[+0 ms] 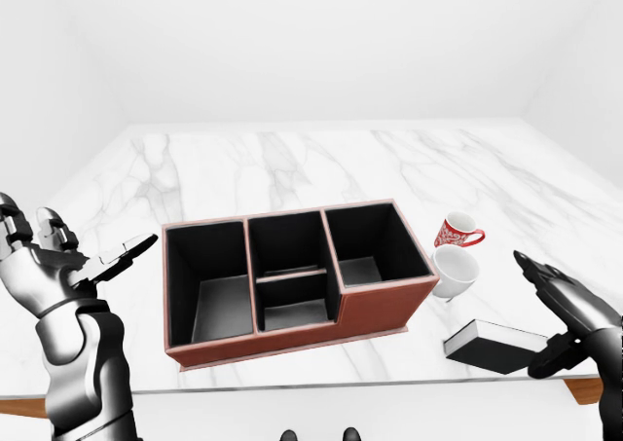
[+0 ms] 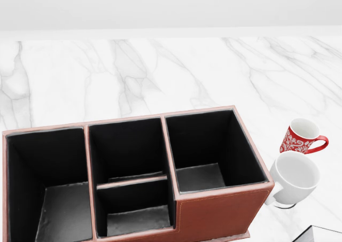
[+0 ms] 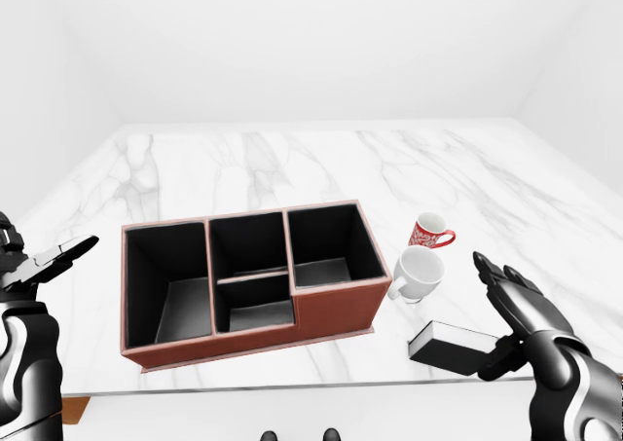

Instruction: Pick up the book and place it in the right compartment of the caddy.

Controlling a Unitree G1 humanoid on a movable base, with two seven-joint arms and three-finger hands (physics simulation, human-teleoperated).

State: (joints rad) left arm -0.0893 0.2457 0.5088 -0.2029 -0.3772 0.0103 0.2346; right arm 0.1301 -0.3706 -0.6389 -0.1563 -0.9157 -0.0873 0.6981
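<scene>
I'm looking at the book [image 1: 494, 347] lying flat near the lower right edge of the marble surface [image 1: 292, 164] in the left-eye view, white cover up, pale page edge facing left. It's sitting just right of the caddy [image 1: 292, 280] and below the white mug [image 1: 454, 271] and the red patterned mug [image 1: 456, 233]. My right hand [image 3: 516, 314] is hovering at the book's right end, fingers spread, thumb reaching down by the cover; I'm judging it as not yet gripping, though contact is hard to call. My left hand [image 1: 58, 261] is raised at the left edge, fingers splayed, holding nothing.

Step in hand is the grasp, as I'm reading it. Doing it well means getting fingers over the top cover and thumb under the overhanging edge, closing across the thin dimension, then lifting clear before swinging left. The right compartment [image 2: 211, 148] is standing empty and deep, so I'm planning to tilt the book on end and drop it in vertically, avoiding the white mug close beside that wall.

Hard to make out: the head view is cutting off all but a corner of the book at the bottom right, and neither hand is showing there. The book's far end is hiding behind my right hand.
</scene>
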